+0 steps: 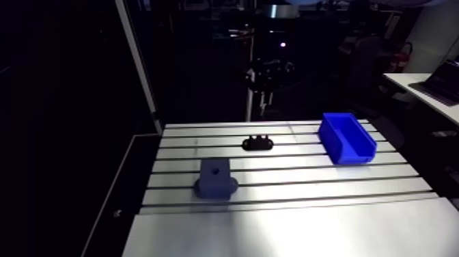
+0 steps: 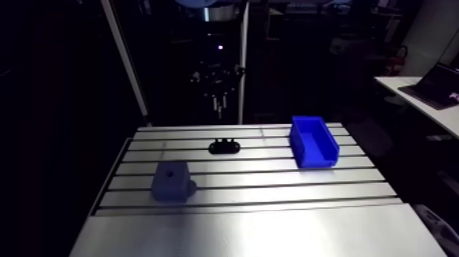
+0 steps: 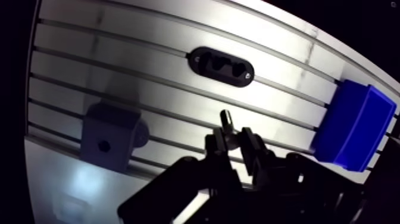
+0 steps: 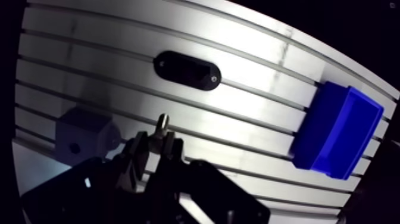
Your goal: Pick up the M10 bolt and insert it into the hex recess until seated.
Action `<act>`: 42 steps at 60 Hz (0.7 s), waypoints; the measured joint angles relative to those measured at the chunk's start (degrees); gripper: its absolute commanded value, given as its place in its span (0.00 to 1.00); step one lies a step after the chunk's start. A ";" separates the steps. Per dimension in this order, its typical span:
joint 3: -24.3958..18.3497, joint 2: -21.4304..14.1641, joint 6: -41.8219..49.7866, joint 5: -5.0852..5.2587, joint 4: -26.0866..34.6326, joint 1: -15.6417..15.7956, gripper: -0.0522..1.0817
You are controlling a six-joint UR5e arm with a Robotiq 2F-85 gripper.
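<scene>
While the tool (image 3: 233,142) hung above the far edge of the desk (image 1: 307,205), its two dark fingers were closed almost together on the M10 bolt (image 3: 227,121), a short pale metal stub poking out past their tips. The pick looked done, so the carry to the recess was the step in hand. A flat, matt black oval plate (image 3: 220,65) lay on the ribbed aluminium ahead of the tool, with short black posts standing up from it. Where the hex recess was, I could not tell. From that plate in the arm view, a chunky grey block (image 1: 215,178) with a round hole on top sat at 7 o'clock. A glossy blue plastic bin (image 1: 347,138) sat at 3 o'clock. The next move probably called for centring over the recess, matching the hex flats, then a straight descent.
</scene>
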 measured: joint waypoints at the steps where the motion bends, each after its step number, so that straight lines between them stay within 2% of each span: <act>1: -0.48 -0.18 -0.19 -0.18 1.24 0.09 0.81; 7: -2.30 -0.75 -2.09 -0.94 5.92 0.97 0.81; 14: -3.27 -0.96 -5.30 -1.35 8.37 2.45 0.81; 29: -4.06 -0.84 -11.94 -1.54 9.72 6.12 0.81; 42: -4.61 -0.50 -13.92 -1.58 10.12 8.69 0.81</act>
